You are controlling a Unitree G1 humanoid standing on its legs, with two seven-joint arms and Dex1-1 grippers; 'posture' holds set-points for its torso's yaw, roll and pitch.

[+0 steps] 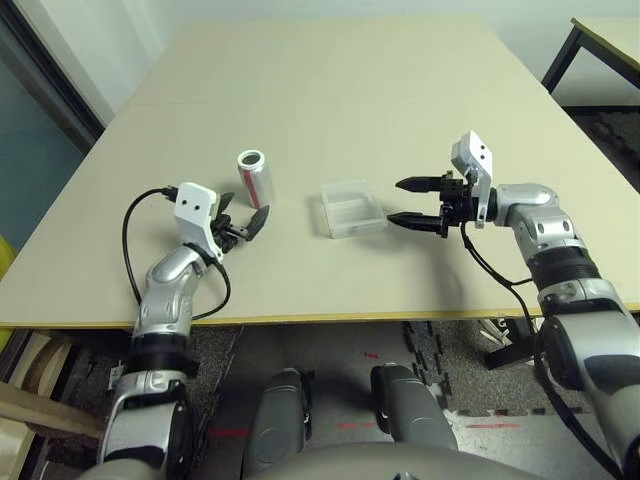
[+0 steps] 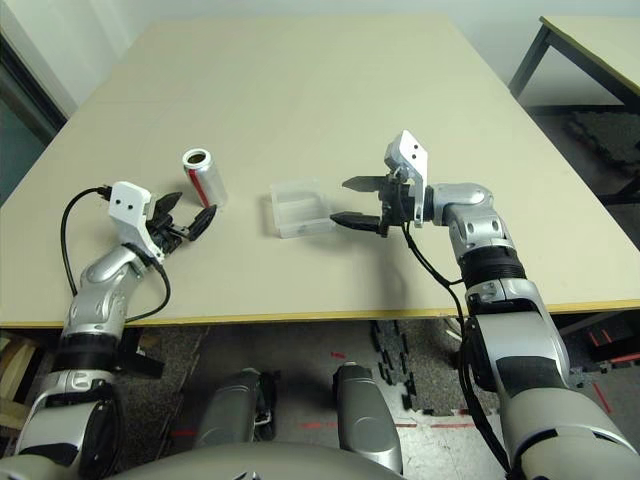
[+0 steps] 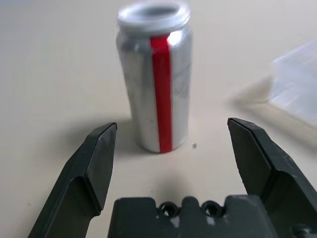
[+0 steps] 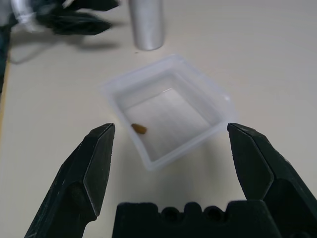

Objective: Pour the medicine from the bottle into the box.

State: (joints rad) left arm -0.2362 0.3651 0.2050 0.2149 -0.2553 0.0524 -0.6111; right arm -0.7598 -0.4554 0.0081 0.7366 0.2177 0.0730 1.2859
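bottle [image 3: 154, 82] light, smooth, slippery metal, upright just ahead of left gripper [image 3: 171, 148] | grab mid-body | both grippers wide open, empty | right gripper [image 4: 171, 148] faces box [image 4: 168, 109]

**Silver arms, black fingers, white camera blocks**

Both forearms are showing as polished silver segments broken by ribbed black joint bands. A white block with two small dark dots is sitting on each wrist, above the left gripper [image 1: 243, 224] and the right gripper [image 1: 420, 203]. Each gripper is carrying two matte black, wedge-tipped fingers [image 3: 97, 168] rising from a black base with what are probably small round screw holes along its edge. Black cables are looping loosely off the left wrist and trailing beneath the right forearm.
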